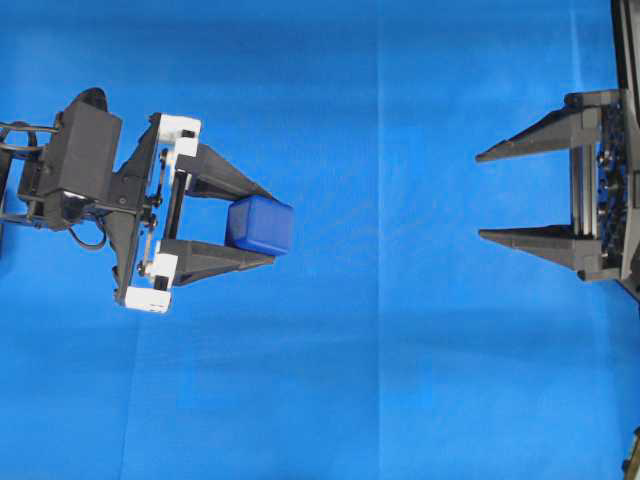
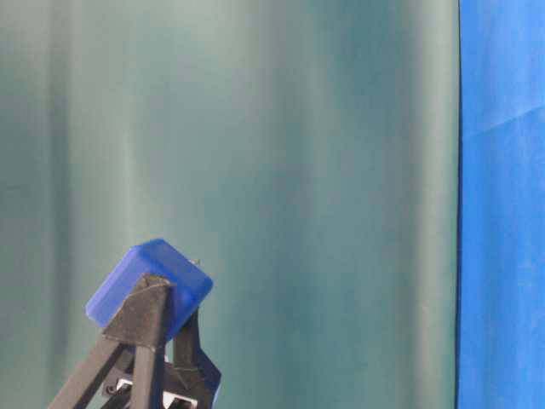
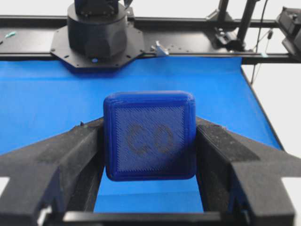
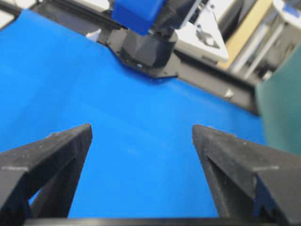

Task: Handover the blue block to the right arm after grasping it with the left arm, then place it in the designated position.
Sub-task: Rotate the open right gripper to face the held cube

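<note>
The blue block (image 1: 260, 225) is a dark-blue cube with rounded edges, clamped between the two black fingers of my left gripper (image 1: 268, 225) at the left of the overhead view. Its embossed face fills the left wrist view, blue block (image 3: 149, 135), with the left gripper (image 3: 149, 141) shut on both sides of it. From table level the blue block (image 2: 150, 288) is lifted and tilted above the fingers (image 2: 146, 317). My right gripper (image 1: 481, 196) stands wide open at the right edge, pointing left, well apart from the block. The right gripper (image 4: 142, 132) holds nothing; the blue block (image 4: 137, 14) shows far ahead.
A blue cloth (image 1: 380, 380) covers the table. The right arm's base (image 3: 96, 33) and a black frame rail sit at the cloth's far edge in the left wrist view. A green curtain (image 2: 298, 170) hangs behind.
</note>
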You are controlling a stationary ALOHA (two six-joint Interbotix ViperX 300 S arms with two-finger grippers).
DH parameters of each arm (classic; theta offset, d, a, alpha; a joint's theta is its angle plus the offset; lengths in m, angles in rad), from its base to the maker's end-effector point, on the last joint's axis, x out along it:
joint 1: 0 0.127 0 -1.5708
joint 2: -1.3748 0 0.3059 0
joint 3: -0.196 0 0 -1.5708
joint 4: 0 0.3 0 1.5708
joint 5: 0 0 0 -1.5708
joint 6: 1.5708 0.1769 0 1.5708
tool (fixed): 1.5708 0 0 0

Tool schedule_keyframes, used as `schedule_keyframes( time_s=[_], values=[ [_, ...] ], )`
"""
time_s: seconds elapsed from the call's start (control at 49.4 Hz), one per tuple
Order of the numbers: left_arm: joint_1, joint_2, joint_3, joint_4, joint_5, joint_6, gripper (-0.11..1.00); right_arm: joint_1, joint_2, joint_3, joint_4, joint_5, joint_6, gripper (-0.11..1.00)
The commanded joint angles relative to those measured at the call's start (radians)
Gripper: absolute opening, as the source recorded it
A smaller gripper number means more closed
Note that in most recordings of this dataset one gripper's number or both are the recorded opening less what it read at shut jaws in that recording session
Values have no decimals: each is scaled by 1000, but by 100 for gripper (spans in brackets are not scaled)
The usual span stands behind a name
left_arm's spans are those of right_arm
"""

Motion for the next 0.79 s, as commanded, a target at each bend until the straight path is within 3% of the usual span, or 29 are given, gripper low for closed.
schedule_keyframes(
  time_s=[0.0,0.466,0.77],
  values=[
    [3,-17,-14,-2,-12,2,48,0,9,-34,-66,3,-40,94],
    [8,-18,-14,-2,-14,2,48,2,14,-60,-341,20,-423,94],
    [11,-18,-14,-2,-14,2,48,2,20,-63,-397,17,-523,94]
  ],
)
